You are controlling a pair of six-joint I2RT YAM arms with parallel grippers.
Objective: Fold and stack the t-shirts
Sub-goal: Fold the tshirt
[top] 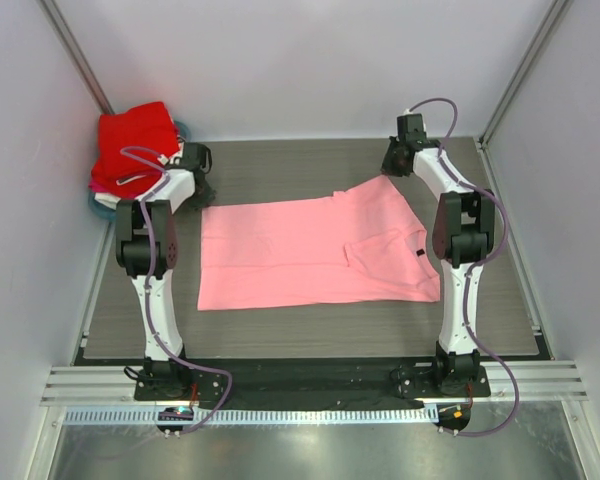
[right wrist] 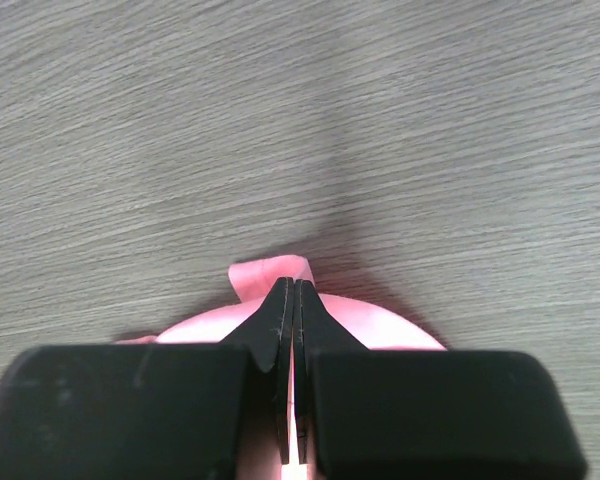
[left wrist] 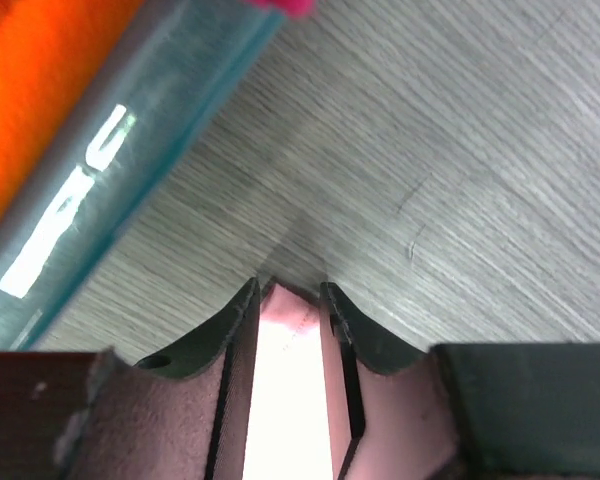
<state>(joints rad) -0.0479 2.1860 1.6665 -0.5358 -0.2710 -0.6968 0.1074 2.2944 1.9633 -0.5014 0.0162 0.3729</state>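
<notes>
Left end effector [left wrist: 285, 298] is slightly open around a strip of the light pink t-shirt [top: 300, 255], cloth filling the gap between its jaws, at the shirt's far left corner. Right end effector [right wrist: 293, 300] has its jaws pressed almost together on a small fold of the same shirt at its far right point, where a sleeve juts toward the far side. The shirt lies spread flat across the middle of the tabletop [top: 310, 165], its small black neck label [top: 419, 256] near the right edge. At the far left corner a red t-shirt [top: 132, 135] sits on top of a pile. The left wrist view shows a teal tray [left wrist: 170, 120] with the red t-shirt [left wrist: 30, 80] just beside that end effector.
</notes>
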